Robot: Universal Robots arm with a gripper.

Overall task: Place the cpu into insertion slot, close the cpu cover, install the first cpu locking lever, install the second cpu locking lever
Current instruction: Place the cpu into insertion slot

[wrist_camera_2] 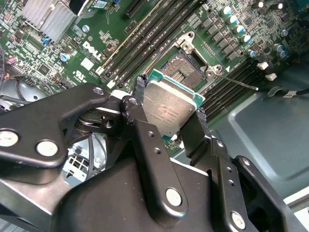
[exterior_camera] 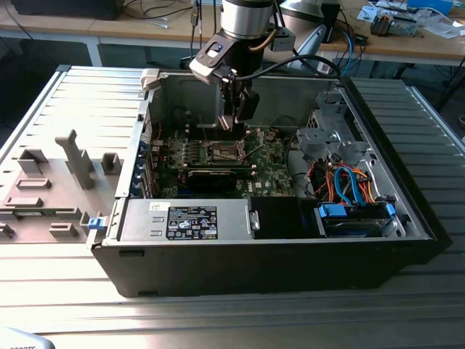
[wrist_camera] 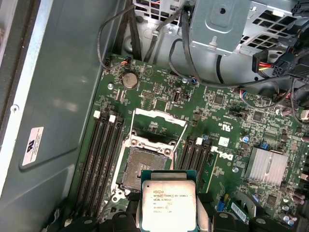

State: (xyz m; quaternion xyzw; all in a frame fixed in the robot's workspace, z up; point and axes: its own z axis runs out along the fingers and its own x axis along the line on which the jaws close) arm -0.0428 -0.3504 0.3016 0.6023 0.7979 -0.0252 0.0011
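- Table: ribbed grey metal surface, nearest in the exterior view, with the whole work on it.
- Computer case: black, on its side, open face up, at table centre.
- Grey plastic panel: flat on the table at nine o'clock from the case, with moulded uprights.
- Power supply: silver box with a label, along the case's near wall.
- Cables: blue and orange bundle, at four o'clock from the motherboard, beside a metal drive cage.
- Motherboard: green, on the case floor behind the power supply, with black memory slots and a finned heat sink.
- Socket: contact field exposed, between the memory-slot banks.
- The cpu cover: silver frame plate, swung up off the socket on its hinge.
- Wire lever: thin metal rod, standing free beside the socket.
- Gripper: on the arm above mid-board, fingers clamped on opposite edges of the cpu.
- The cpu: grey-silver top towards both wrist views, held above the board, just short of the socket and not seated.
- Room: wooden benches at twelve o'clock behind the case, with cabling and small gear on them.
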